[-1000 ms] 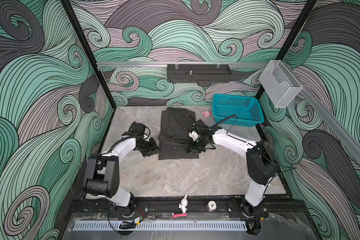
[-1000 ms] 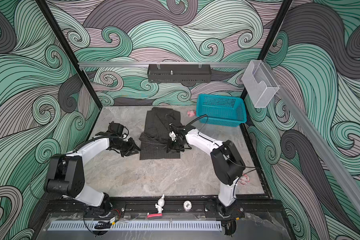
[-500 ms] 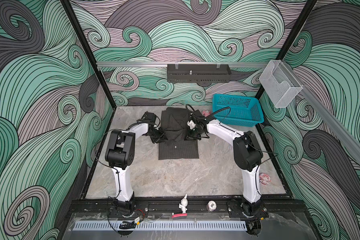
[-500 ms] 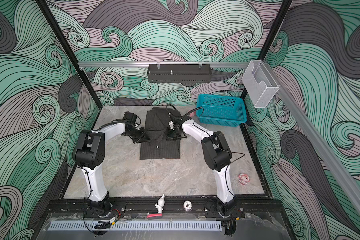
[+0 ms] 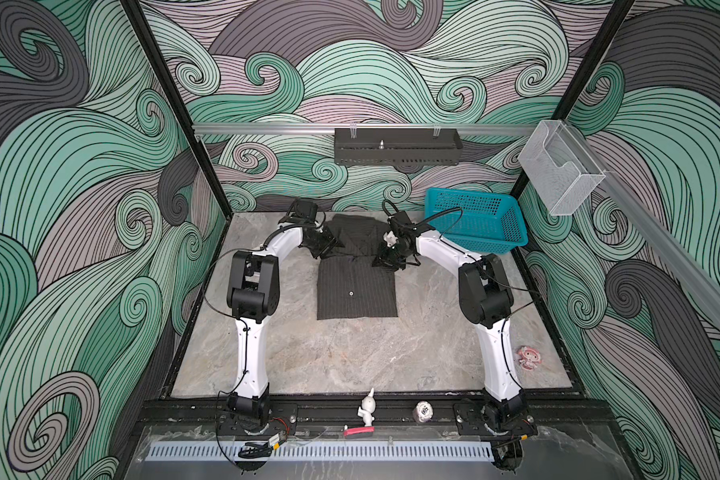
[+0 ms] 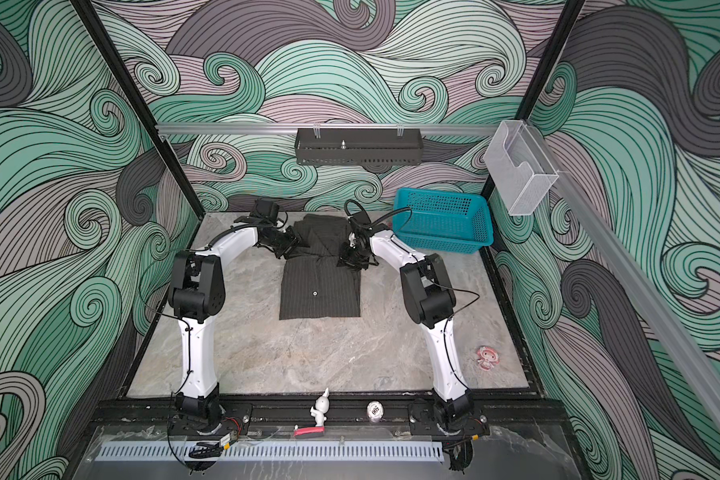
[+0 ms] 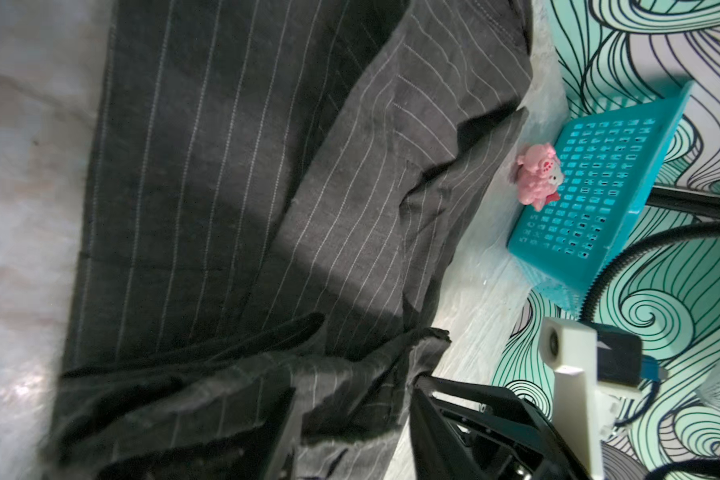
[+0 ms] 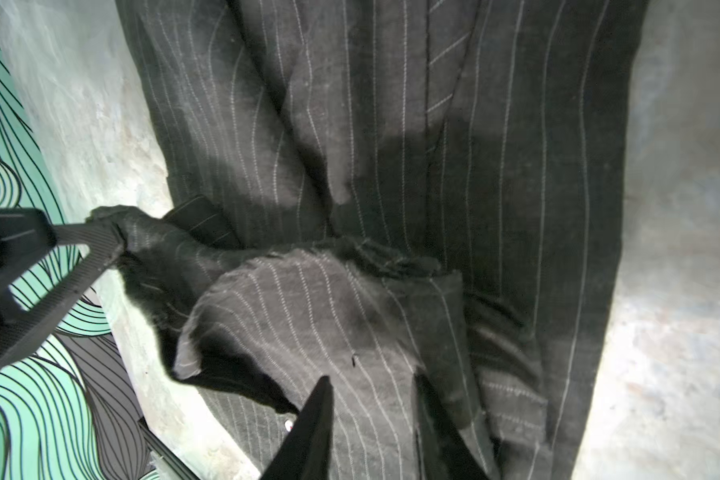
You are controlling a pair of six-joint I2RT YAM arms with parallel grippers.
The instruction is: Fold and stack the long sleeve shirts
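The long sleeve shirt (image 5: 356, 286) is dark with pale pinstripes and lies folded into a broad rectangle at the back middle of the table (image 5: 350, 357) in both top views. My left gripper (image 5: 324, 248) sits at the shirt's left edge. In the left wrist view it (image 7: 358, 399) is open, with a rumpled fold of the shirt (image 7: 225, 187) lying between the fingers. My right gripper (image 5: 388, 261) is at the shirt's right edge. In the right wrist view it (image 8: 373, 384) is open just above the loose cloth of the shirt (image 8: 391, 124). A corner of that cloth touches the left gripper's fingertip (image 8: 96, 245).
A teal basket (image 5: 481, 222) stands at the back right, close behind my right arm, with a small pink toy (image 7: 537, 176) between it and the shirt. A black shelf (image 5: 395, 145) and a clear box (image 5: 560, 172) hang on the walls. A sticker (image 5: 528, 357) lies at the right.
Both grippers have moved along the shirt's sides toward the back wall, and both sets of jaws have parted. The shirt's outline on the table is about the same.
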